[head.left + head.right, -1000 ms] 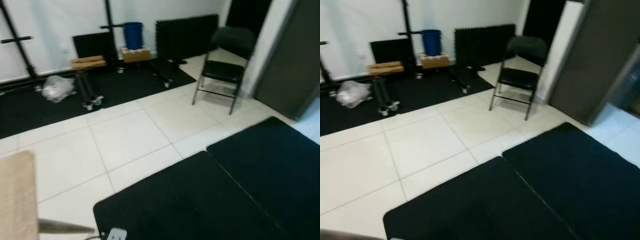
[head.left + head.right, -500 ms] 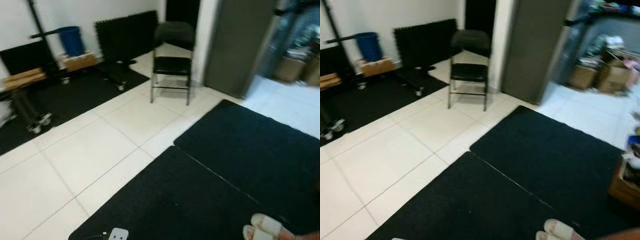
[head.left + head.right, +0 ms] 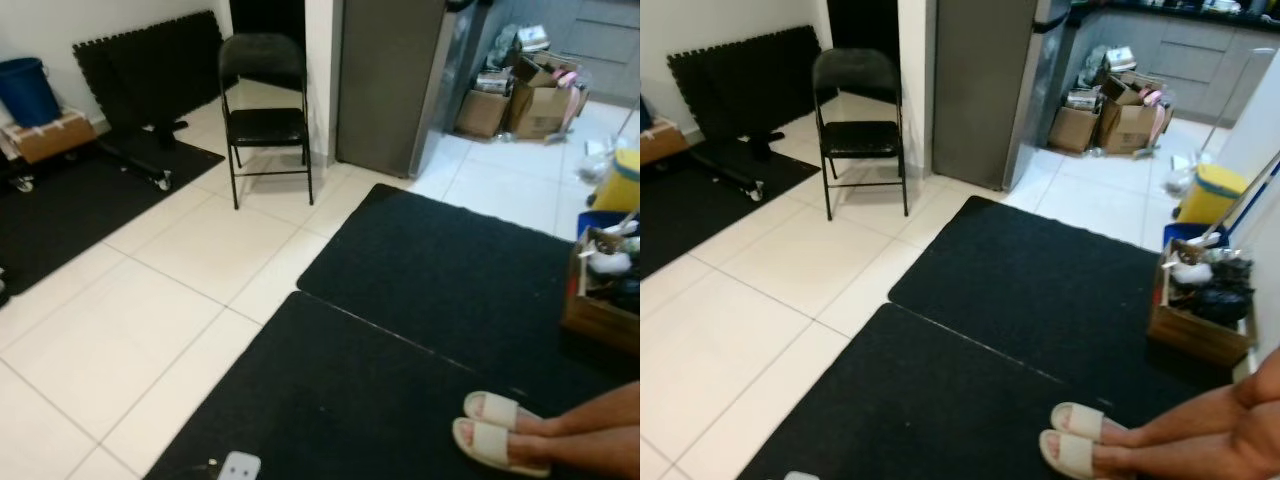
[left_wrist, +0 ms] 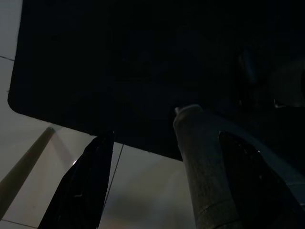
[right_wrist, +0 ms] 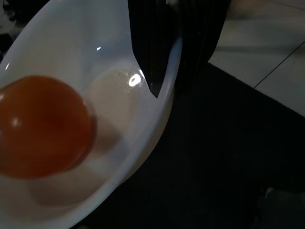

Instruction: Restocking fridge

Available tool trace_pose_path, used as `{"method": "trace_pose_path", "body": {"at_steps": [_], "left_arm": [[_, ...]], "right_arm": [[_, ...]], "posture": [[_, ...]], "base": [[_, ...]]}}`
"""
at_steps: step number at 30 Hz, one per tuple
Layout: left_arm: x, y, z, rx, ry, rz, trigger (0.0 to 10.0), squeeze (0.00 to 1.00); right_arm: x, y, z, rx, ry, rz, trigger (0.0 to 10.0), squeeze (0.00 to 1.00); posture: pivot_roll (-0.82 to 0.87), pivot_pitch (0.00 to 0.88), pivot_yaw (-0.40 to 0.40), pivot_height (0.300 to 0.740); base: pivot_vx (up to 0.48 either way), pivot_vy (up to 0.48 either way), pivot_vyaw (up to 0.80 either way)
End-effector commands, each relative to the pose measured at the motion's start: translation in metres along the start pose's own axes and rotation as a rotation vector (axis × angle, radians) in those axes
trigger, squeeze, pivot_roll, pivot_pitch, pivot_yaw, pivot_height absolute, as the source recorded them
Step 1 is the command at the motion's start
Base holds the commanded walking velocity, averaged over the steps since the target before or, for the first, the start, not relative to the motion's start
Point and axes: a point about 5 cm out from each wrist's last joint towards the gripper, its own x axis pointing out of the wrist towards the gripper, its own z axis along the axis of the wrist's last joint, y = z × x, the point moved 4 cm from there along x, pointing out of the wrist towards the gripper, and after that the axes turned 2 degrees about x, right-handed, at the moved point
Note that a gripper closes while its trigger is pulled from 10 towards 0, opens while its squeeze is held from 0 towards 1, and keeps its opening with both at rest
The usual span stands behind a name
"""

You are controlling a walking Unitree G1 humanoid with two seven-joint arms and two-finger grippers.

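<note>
Over the black floor mat [image 5: 228,157], the right gripper [image 5: 174,57] is clamping the rim of a white bowl [image 5: 95,109] holding a round orange fruit [image 5: 43,126]. The left gripper [image 4: 167,176] is open and empty. The tall grey fridge [image 3: 985,85] is standing well ahead, beside a black folding chair [image 3: 855,125].

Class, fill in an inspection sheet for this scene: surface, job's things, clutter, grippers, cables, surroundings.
Surface: white tiled floor with black floor mats.
Job's things: tall grey fridge; white bowl holding an orange round fruit.
Clutter: cardboard boxes, wooden crate.
Grippers: right gripper clamps the bowl's rim; left gripper open and empty.
Cables: white plug with a cable on the black mat.
Surroundings: black folding chair; a person's sandalled feet.
</note>
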Motion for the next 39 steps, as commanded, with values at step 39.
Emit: {"method": "trace_pose_path", "body": {"at_steps": [39], "left_arm": [[-0.0002, -0.0049, -0.0052, 0.056, 0.017, -0.018, 10.0, 0.00]], "right_arm": [[0.0001, -0.0029, 0.0068, -0.011, -0.018, -0.006, 10.0, 0.00]], "posture": [[0.03, 0.000, -0.021, 0.740]], "base": [[0.241, 0.000, -0.19]]}}
